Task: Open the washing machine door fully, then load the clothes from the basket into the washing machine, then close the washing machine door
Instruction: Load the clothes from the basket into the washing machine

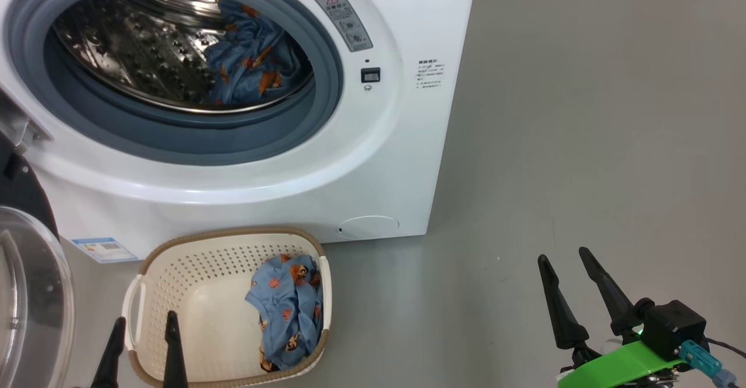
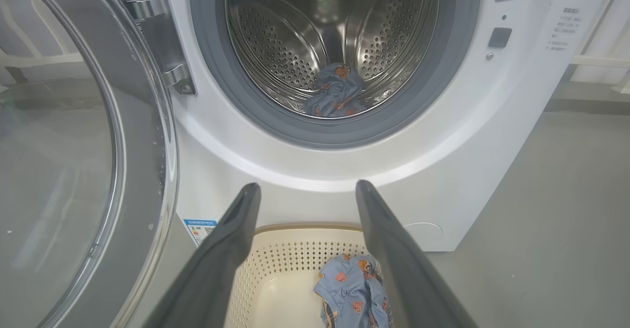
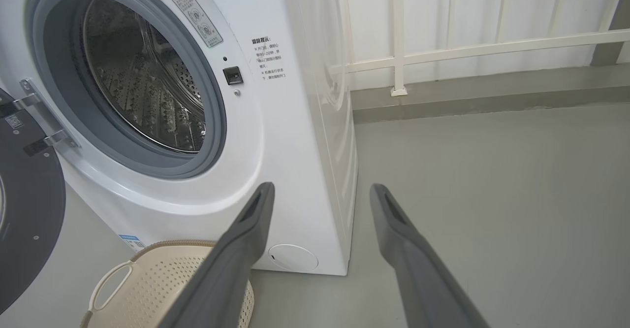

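Standing wide open on the left of the washing machine (image 1: 379, 161) as the robot faces it, the washing machine door (image 1: 29, 295) hangs from a metal hinge (image 2: 162, 37) with its clear glass bowl turned outward. The basket (image 1: 192, 271) sits on the grey floor (image 1: 583, 143) just in front of the machine, below the round opening.

The clothes (image 1: 288, 312) are split. One bundle lies crumpled in the basket, on the side nearer the machine's small round flap (image 1: 368, 226). A second bundle (image 1: 250, 62) is inside the machine's steel drum (image 1: 134, 44).

The head view looks down on that second bundle against the drum's right wall. The left wrist view looks straight in and places it low at the front, just behind the grey gasket (image 2: 457, 47) (the hinge screws are also plain here). The right wrist view looks in on a slant and catches bare perforated steel. It adds the machine's side panel and a white railing (image 3: 443, 52) behind the machine.

The left gripper (image 1: 145, 317) hovers in front of the machine over the basket's near edge, fingers spread wide and empty. The right gripper (image 1: 564, 254) hangs above the floor, well off the machine's right front corner, and is equally wide and empty.
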Available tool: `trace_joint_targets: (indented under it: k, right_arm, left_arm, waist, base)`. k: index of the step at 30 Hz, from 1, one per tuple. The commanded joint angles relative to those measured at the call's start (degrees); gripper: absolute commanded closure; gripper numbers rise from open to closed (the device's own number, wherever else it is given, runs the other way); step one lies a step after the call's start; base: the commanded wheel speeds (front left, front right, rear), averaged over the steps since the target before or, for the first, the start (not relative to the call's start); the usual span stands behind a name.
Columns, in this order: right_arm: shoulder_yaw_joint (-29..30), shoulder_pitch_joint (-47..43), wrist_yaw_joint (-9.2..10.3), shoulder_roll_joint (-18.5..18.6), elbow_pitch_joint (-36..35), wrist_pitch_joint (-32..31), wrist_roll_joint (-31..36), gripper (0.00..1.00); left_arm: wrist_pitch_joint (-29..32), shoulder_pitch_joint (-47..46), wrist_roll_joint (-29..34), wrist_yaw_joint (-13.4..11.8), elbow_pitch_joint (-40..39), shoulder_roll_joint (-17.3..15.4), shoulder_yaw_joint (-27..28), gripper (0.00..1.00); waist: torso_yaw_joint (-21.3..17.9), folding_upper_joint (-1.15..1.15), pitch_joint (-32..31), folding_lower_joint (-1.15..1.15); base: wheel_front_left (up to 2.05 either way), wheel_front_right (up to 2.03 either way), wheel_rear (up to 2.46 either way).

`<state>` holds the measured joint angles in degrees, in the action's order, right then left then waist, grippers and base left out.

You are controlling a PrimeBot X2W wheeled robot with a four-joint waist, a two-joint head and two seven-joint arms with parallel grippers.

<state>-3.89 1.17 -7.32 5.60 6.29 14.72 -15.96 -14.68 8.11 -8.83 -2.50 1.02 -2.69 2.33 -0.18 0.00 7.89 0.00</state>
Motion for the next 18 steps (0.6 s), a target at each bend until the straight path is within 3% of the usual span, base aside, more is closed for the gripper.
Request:
trace_joint_targets:
  k: [1,18]
  right_arm:
    - [-1.3,1.2,-0.17,0.3,-1.4,0.3,0.4,0.0]
    - [-1.4,3.6,-0.17,-0.1,-2.0,0.3,0.4,0.0]
  left_arm:
    - [-0.3,-2.2,-0.4,0.0,-0.7,-0.2,1.5,0.0]
    - [-0.3,-7.0,-1.6,0.5,2.5,-0.2,-1.2,0.0]
  waist:
    - [-0.1,0.0,0.5,0.0]
    - [-0.9,0.0,8.2,0.0]
  base:
    - [0.0,0.0,0.0]
    - [0.0,0.0,0.0]
